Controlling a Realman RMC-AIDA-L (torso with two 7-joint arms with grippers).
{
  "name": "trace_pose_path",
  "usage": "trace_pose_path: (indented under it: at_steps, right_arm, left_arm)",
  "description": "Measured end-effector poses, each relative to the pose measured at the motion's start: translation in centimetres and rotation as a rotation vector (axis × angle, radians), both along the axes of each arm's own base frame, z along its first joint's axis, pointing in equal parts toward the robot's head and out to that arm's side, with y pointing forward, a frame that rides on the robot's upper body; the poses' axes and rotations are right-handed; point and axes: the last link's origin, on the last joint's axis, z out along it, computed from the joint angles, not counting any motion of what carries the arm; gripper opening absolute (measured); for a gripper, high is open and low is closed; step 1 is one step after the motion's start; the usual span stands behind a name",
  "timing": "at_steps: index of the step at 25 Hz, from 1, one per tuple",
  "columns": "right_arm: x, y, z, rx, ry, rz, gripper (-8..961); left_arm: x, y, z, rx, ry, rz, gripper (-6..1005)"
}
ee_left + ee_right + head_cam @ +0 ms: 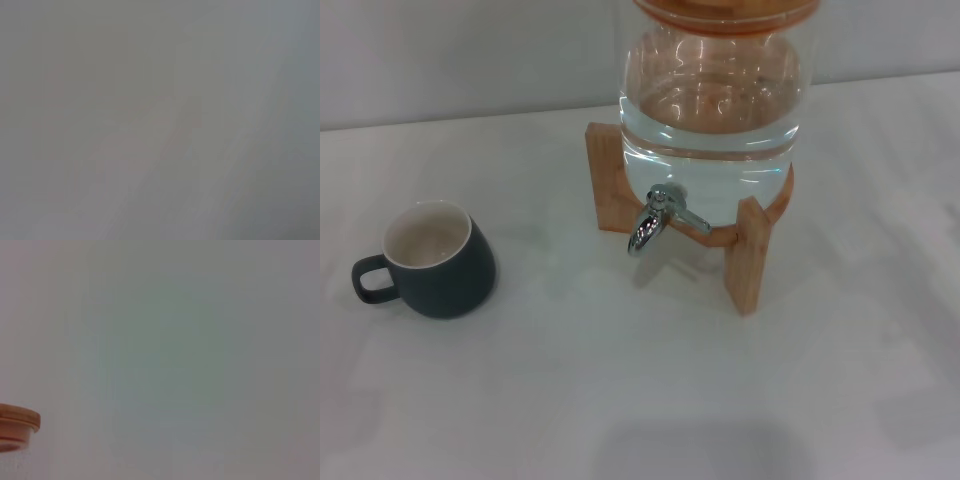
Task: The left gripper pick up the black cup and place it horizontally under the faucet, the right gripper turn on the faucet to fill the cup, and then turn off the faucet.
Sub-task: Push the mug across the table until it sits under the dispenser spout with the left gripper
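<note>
- Nearest the robot, the white table lay bare. Neither the left gripper nor the right gripper appeared in any view, so whether either pincer was spread or closed could not be told.
- Farther in, on the robot's left, the black cup stood upright on the table, well apart from the dispenser. Its cream inside looked empty, and its small loop handle pointed toward the left edge.
- It appeared to be a stiff ceramic mug: light while empty, breakable if dropped, with a matte wall that should not slip much. A hold across the rim and wall, or around the body opposite the handle, seemed the safest choice.
- Beyond, toward the middle, the chrome faucet jutted forward with its spout down and nothing beneath it.
- Behind it, a glass jar of clear water rested on a wooden stand.
- The right wrist view caught only the jar's wooden lid.
</note>
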Motion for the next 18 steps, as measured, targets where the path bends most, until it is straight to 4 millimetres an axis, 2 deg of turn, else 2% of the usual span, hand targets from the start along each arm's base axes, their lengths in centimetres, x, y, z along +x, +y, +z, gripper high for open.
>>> trace_pose_path:
  at_steps: [18]
  right_arm:
    - [0.13,-0.09,-0.05,0.008,0.011,-0.011,795]
  left_arm:
    - [0.35,0.03,-0.35,-0.053,-0.012,-0.024,853]
